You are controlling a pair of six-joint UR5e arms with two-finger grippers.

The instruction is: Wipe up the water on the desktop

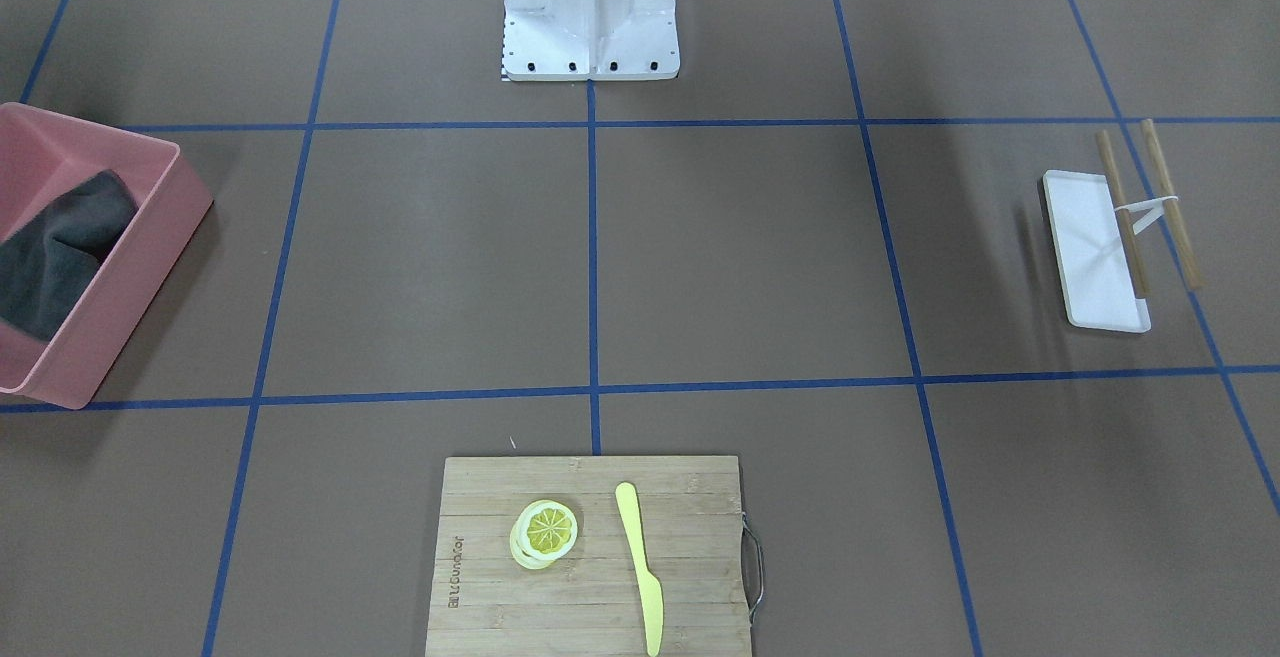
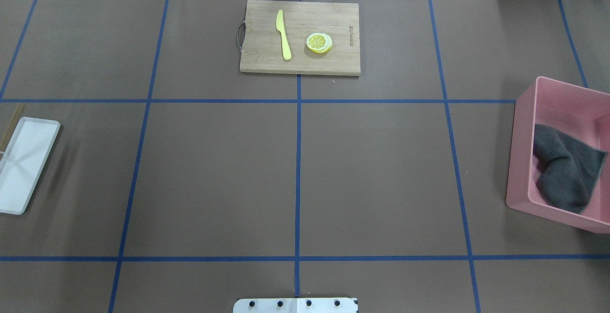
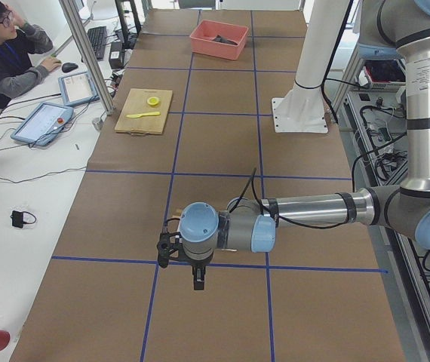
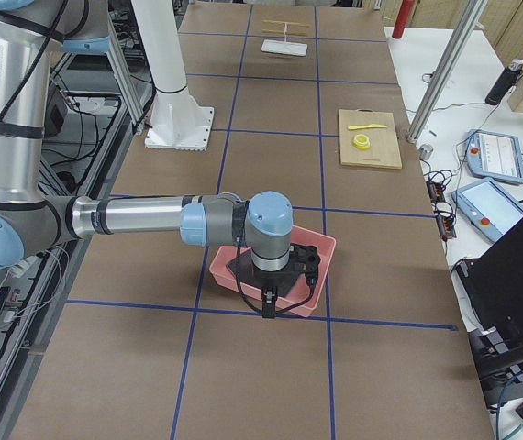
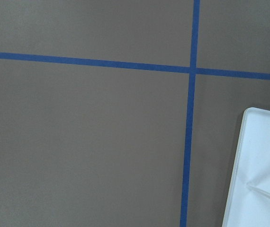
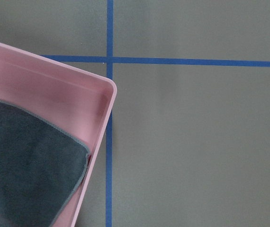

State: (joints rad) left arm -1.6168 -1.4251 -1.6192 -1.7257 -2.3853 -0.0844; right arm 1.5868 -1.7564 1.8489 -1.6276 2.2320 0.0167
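Note:
The desktop (image 2: 381,170) is a matte brown surface crossed by blue tape lines. Water is not visible on it in any view. A dark grey cloth (image 2: 564,170) lies crumpled in a pink bin (image 2: 522,160) at the robot's right end. My right gripper (image 4: 267,307) hangs over that bin, and the right wrist view looks down on the bin's corner (image 6: 102,123) and the cloth (image 6: 26,165). My left gripper (image 3: 195,283) hangs over the opposite end, above a white tray (image 5: 263,175). I cannot tell whether either gripper is open or shut.
A bamboo cutting board (image 2: 300,60) with a yellow knife (image 2: 283,34) and lemon slices (image 2: 319,43) lies at the far middle. Wooden sticks (image 1: 1170,202) are held up above the white tray (image 1: 1090,247). A white post stands at the middle of the robot's table edge. A person (image 3: 4,53) sits beside the table.

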